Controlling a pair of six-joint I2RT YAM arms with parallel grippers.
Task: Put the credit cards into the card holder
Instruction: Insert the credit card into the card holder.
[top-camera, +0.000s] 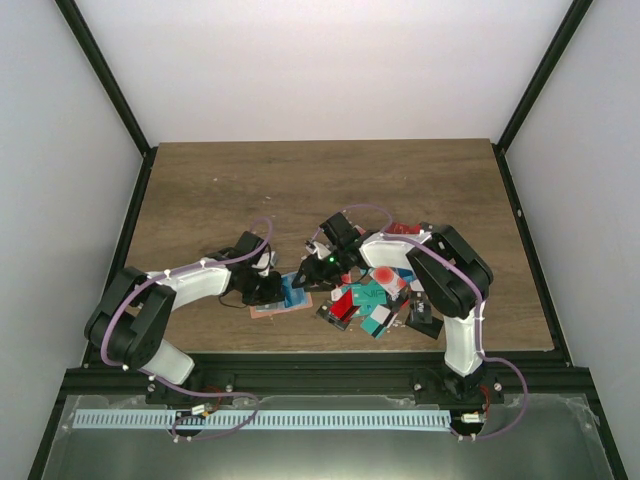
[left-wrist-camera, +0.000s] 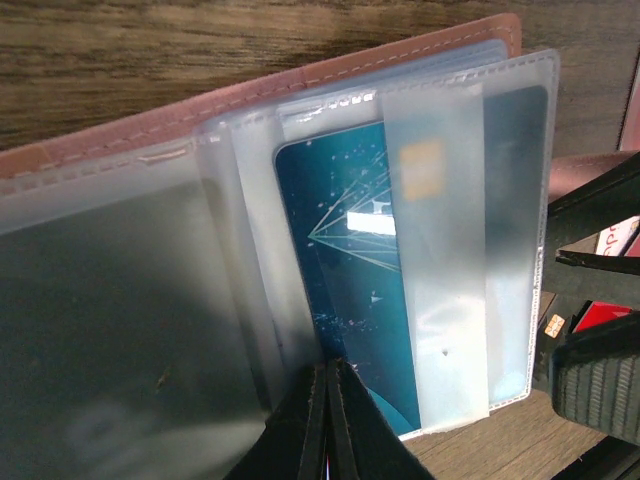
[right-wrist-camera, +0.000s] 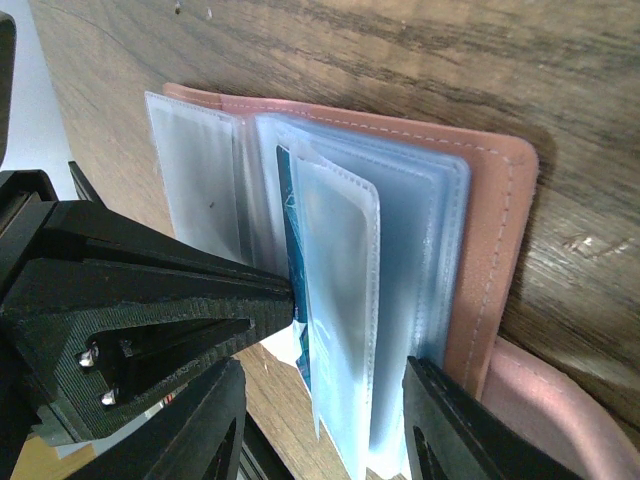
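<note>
Top external view first: I've got the card holder (top-camera: 290, 296) lying open on the surface (top-camera: 300, 190), close to the near edge and a little left of the middle, with both arms bent in over it. The loose credit cards (top-camera: 365, 300) sit in a jumbled heap just to its right, also along the near edge, partly under the right arm.

Over to the left wrist camera. The left gripper (left-wrist-camera: 326, 378) has its jaws pressed tight together, tips right at the lower edge of the clear pockets (left-wrist-camera: 450, 250). I can't tell whether a leaf is nipped between them or they are only pressing on it. Just above the tips a teal card (left-wrist-camera: 345, 290) sits inside one pocket, its chip showing through the plastic.

Right wrist camera now. The right gripper (right-wrist-camera: 325, 385) has its jaws apart, one finger on each side of the fanned-up pocket leaves, so the leaves and the teal card's edge stand between them. Whether either finger touches the plastic I can't make out. The salmon cover (right-wrist-camera: 505, 230) lies flat on the wood behind.
</note>
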